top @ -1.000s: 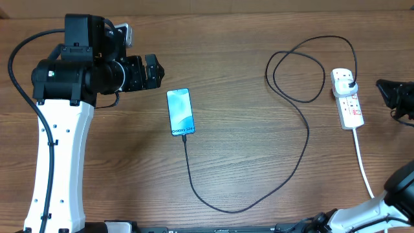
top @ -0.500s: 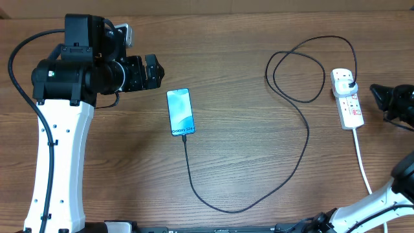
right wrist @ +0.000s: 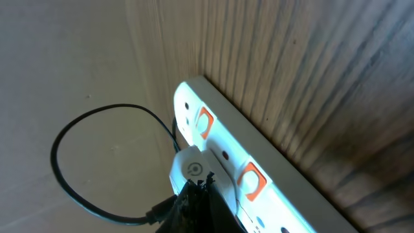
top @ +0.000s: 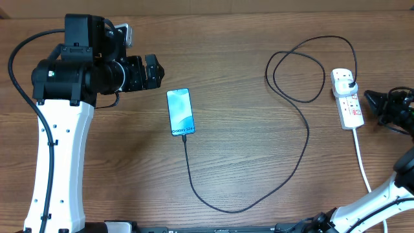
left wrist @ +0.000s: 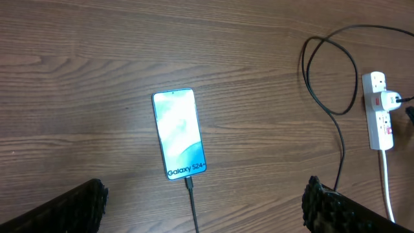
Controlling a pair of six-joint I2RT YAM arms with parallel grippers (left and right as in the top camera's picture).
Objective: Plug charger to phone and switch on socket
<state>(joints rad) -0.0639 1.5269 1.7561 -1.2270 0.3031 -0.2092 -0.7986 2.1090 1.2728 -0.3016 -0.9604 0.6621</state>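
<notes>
Beside the right pincer lies the socket.

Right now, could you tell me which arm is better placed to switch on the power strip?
The right. Its gripper sits just beside the power strip, pointing at it, while the left gripper is far across the table, on the other side of the phone.

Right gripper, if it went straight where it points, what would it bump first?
Probably the white power strip, near the charger plug. The right gripper points at the strip's side with nothing between them, though its height is unclear.
</notes>
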